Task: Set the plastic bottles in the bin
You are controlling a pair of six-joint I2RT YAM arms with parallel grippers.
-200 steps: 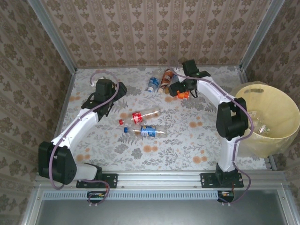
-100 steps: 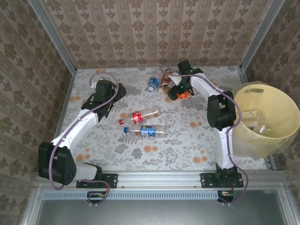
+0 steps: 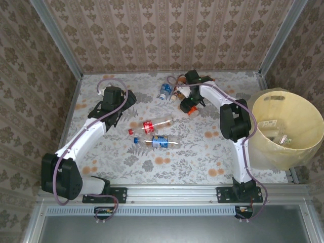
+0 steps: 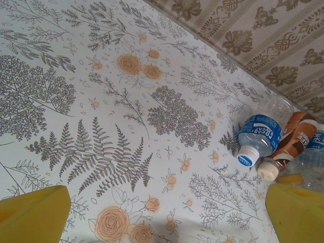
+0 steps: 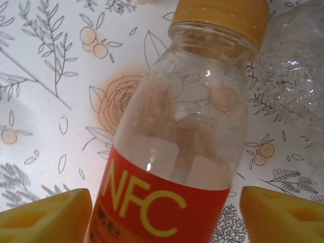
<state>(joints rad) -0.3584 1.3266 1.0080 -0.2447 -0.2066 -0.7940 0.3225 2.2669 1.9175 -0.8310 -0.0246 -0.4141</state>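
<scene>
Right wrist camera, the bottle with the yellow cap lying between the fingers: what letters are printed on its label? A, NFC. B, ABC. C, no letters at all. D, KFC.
A: the bottle lying between the fingers of the right gripper has a red-orange label with NFC on it in large yellow letters.

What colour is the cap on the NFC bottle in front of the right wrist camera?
Yellow-orange cap; clearest in the right wrist view.
</scene>
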